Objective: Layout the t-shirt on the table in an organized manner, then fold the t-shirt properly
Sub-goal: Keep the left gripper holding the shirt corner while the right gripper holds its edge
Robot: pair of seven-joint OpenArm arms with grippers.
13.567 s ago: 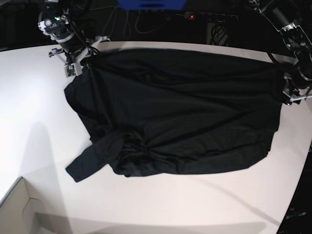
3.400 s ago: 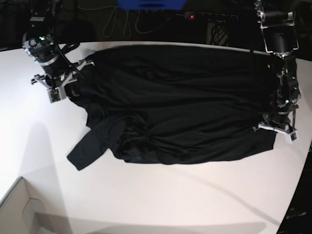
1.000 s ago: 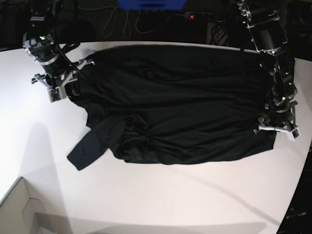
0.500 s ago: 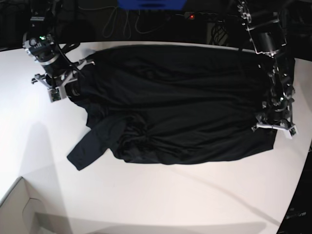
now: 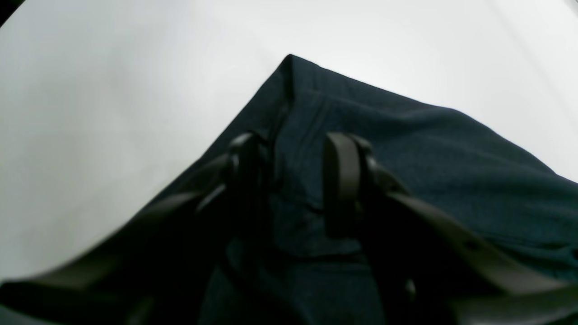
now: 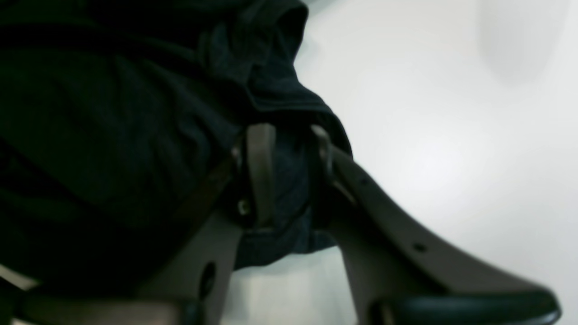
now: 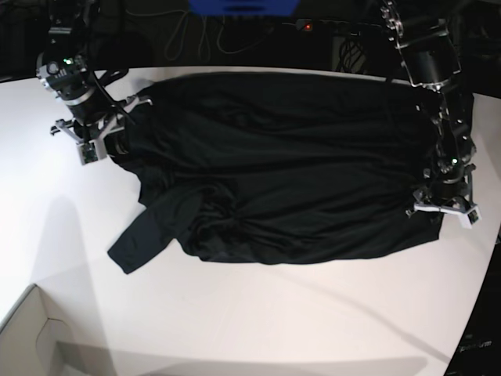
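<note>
Overhead, whole t-shirt (image 7: 290, 164) spread on table (image 7: 235, 321); wrist views show both jaws part open above it

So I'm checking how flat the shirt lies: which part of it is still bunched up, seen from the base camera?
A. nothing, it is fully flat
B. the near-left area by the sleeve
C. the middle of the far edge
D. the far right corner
B: the t-shirt shows crumpled folds beside its sleeve at the near left, while the rest lies fairly smooth on the table.
</note>
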